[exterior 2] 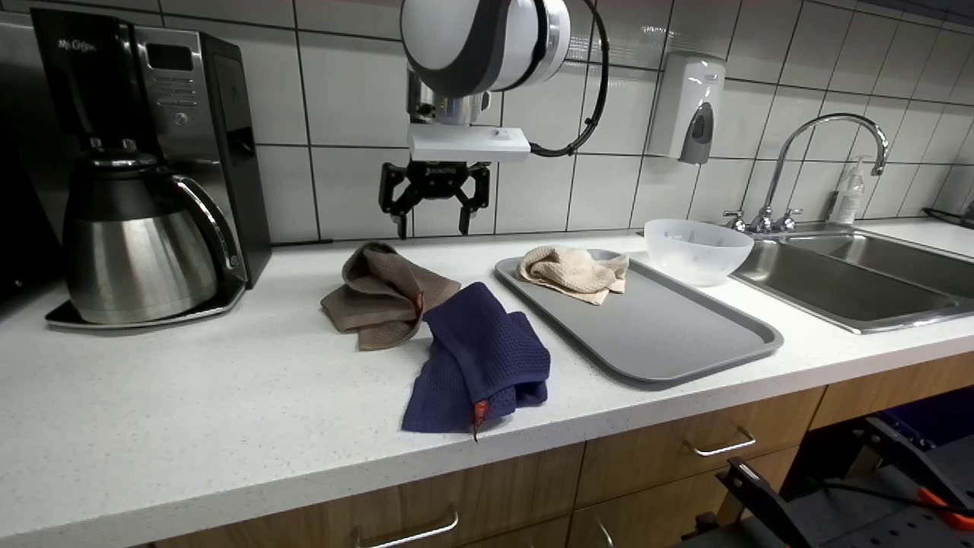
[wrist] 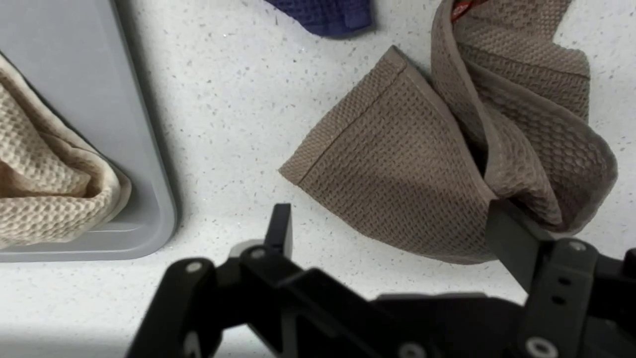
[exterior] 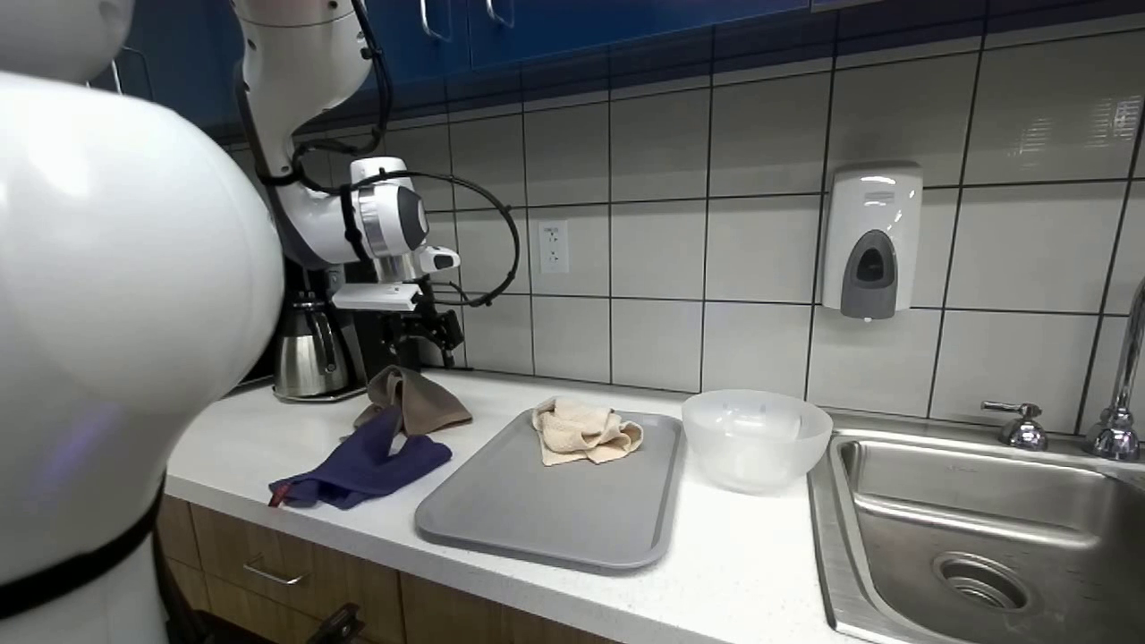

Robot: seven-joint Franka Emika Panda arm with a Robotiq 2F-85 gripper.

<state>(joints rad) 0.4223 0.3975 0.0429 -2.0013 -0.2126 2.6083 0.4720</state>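
Note:
My gripper [exterior 2: 433, 226] hangs above the counter with its jaws wide apart and nothing between them. Closest to it is a crumpled brown cloth [exterior 2: 380, 293], which lies below; in the wrist view the brown cloth [wrist: 397, 179] fills the space beyond the fingertips. A dark blue cloth [exterior 2: 487, 358] with a red tag rests nearer the counter's front edge, and only its edge shows in the wrist view. On the grey tray [exterior 2: 670, 342] sits a bunched beige cloth [exterior 2: 574, 270]. Both exterior views show all three cloths.
A frosted bowl [exterior: 756, 438] stands between the tray and the steel sink [exterior: 832, 537]. A coffee maker with a steel carafe [exterior 2: 141, 259] is at the other end. The tiled wall [exterior: 657, 250] rises behind, carrying a soap dispenser [exterior: 872, 206].

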